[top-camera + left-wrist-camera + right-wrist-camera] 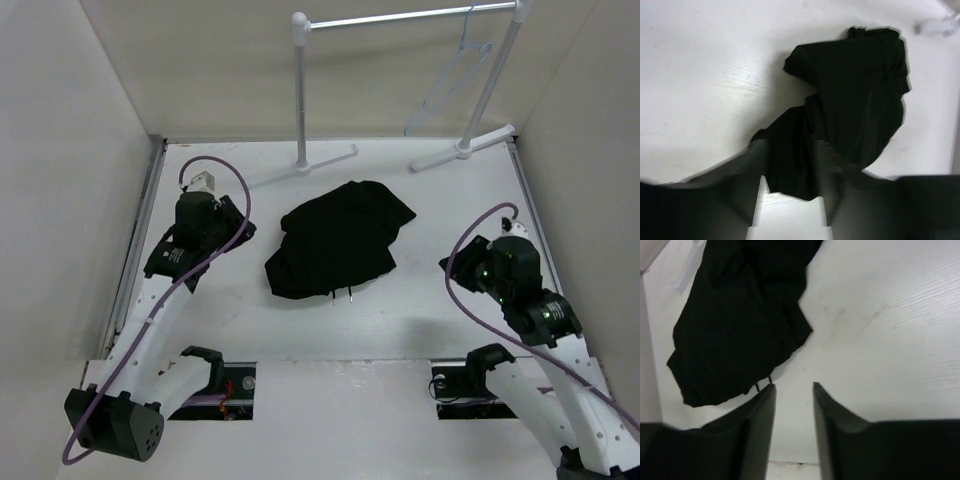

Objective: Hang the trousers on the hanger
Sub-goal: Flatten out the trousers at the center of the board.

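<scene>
The black trousers lie crumpled in a heap on the middle of the white table, with a thin drawstring end poking out at the near edge. The pale hanger hangs by its hook from the rail at the back right. My left gripper is open and empty, a short way left of the heap. In the left wrist view the trousers show beyond and between the spread fingers of the gripper. My right gripper is open and empty to the right of the heap. In the right wrist view the trousers lie up and left of the gripper.
The white rail stand with its metal bar stands at the back, its two feet on the table behind the trousers. One foot shows in the left wrist view. Pale walls close in the table on the left, right and back.
</scene>
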`<move>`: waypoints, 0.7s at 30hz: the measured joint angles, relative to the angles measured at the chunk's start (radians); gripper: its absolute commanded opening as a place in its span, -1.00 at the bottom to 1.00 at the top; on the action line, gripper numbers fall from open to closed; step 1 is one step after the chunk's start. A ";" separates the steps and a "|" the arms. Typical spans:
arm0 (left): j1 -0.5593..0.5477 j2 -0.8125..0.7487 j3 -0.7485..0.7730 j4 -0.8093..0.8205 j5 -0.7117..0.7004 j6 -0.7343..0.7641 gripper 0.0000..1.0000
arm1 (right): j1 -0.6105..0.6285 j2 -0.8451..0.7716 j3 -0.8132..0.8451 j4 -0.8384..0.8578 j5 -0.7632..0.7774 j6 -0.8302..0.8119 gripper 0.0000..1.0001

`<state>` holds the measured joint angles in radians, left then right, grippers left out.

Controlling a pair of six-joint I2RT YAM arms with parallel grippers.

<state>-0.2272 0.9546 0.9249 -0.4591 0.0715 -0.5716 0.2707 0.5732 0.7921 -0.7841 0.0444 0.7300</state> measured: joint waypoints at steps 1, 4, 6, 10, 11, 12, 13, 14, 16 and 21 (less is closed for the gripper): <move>0.000 0.006 0.000 0.018 0.000 -0.002 -0.76 | 0.034 0.020 -0.006 0.015 -0.004 0.011 -0.64; 0.002 0.046 0.000 0.076 -0.001 -0.002 -0.88 | 0.149 0.105 -0.015 0.065 -0.007 0.047 -0.83; 0.007 0.094 0.000 0.117 -0.001 -0.004 -0.83 | 0.222 0.177 -0.016 0.108 -0.006 0.067 -0.76; 0.023 0.217 0.005 0.198 -0.001 -0.015 -0.39 | 0.346 0.353 -0.019 0.235 0.014 0.116 0.17; 0.027 0.253 0.008 0.215 0.000 -0.017 -0.25 | 0.373 0.398 -0.023 0.275 0.021 0.124 0.38; 0.027 0.286 0.013 0.226 0.001 -0.020 -0.07 | 0.392 0.439 -0.024 0.308 0.024 0.134 0.46; 0.029 0.322 0.022 0.237 0.003 -0.021 0.11 | 0.408 0.478 -0.024 0.340 0.026 0.138 0.52; 0.028 0.359 0.034 0.248 0.007 -0.025 0.20 | 0.422 0.520 -0.024 0.376 0.026 0.143 0.53; 0.024 0.428 0.060 0.269 0.019 -0.029 0.35 | 0.443 0.599 -0.024 0.434 0.027 0.154 0.53; -0.015 0.587 0.121 0.320 0.059 -0.031 0.38 | 0.454 0.766 -0.024 0.517 0.033 0.175 0.34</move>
<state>-0.2424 1.5417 1.0462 -0.1394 0.1307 -0.6022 0.7242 1.3392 0.7681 -0.2672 0.0776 0.9054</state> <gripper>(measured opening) 0.691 0.709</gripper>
